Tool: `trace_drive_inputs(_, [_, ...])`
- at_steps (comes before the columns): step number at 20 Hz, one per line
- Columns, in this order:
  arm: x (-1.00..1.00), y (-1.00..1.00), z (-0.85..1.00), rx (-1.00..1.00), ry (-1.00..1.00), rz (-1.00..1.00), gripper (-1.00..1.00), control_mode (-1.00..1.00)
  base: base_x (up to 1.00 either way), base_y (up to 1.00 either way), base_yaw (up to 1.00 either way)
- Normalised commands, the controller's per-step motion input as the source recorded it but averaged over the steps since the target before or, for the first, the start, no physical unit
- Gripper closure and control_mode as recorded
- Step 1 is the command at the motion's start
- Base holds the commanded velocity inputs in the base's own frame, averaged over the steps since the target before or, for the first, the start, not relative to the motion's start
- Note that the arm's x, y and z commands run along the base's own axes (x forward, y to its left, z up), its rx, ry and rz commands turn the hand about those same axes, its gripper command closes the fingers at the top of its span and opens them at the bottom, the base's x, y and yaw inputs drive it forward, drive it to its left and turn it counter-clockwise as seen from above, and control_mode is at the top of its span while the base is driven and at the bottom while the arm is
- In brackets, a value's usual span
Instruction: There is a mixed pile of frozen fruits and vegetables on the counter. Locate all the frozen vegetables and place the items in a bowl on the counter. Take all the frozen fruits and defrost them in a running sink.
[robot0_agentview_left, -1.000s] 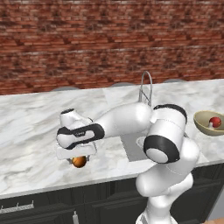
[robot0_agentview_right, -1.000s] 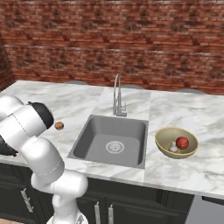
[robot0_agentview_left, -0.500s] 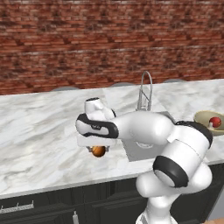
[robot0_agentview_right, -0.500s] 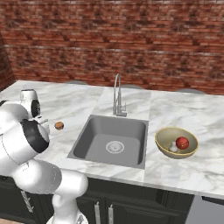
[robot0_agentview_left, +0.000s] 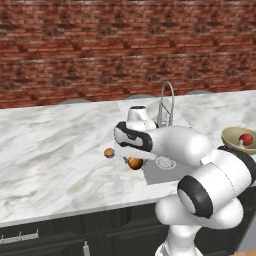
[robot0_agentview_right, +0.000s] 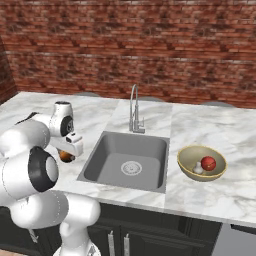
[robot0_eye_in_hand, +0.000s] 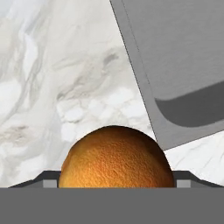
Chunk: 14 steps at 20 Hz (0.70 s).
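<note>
Gripper: the two-finger gripper (robot0_eye_in_hand: 114, 186) of the white arm is clenched on the larger orange ball (robot0_eye_in_hand: 115, 157); in the hand view the ball sits between the two dark tips at the bottom, its rough orange skin bulging towards the camera.
Held ball, position: in the left base view the larger orange ball (robot0_agentview_left: 135, 163) hangs under the hand, over the white marble counter (robot0_agentview_left: 50, 150) just beside the left rim of the grey steel sink (robot0_agentview_left: 167, 167). In the right base view the ball (robot0_agentview_right: 65, 156) shows beneath the hand, at the left of the sink (robot0_agentview_right: 127, 162).
Ground under the hand: the hand view shows veined marble (robot0_eye_in_hand: 65, 87) below the ball and the sink rim with part of the basin (robot0_eye_in_hand: 183, 65) at upper right.
Small ball: the small brownish-orange ball (robot0_agentview_left: 108, 153) lies on the counter, near the held ball, on the side away from the sink, apart from it.
Bowl: the wide tan-gold bowl (robot0_agentview_right: 186, 166) stands on the counter right of the sink, near the front edge.
Bowl contents: the glossy red ball (robot0_agentview_right: 208, 163) and the pale mushroom (robot0_agentview_right: 198, 169) lie inside, just beside each other. In the left base view the bowl (robot0_agentview_left: 230, 141) shows at the right edge with the red ball (robot0_agentview_left: 245, 139) in it.
Faucet: the tall curved chrome faucet (robot0_agentview_right: 134, 110) stands at the back edge of the sink.
Drain: the round drain (robot0_agentview_right: 131, 168) sits in the middle of the basin floor.
</note>
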Motion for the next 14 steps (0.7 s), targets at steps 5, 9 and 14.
trace_drive_inputs(5, [0.64, -0.77, 0.05, -0.01, 0.00, -0.04, 1.00, -1.00, 0.00, 0.00, 0.00])
trace_drive_inputs(9, [0.61, -0.81, 0.00, -0.03, -0.01, -0.03, 1.00, -1.00, 0.00, 0.00, 0.00])
trace_drive_inputs(14, [0.53, -0.70, 0.00, -0.03, -0.04, 0.00, 1.00, -1.00, 0.00, 0.00, 0.00])
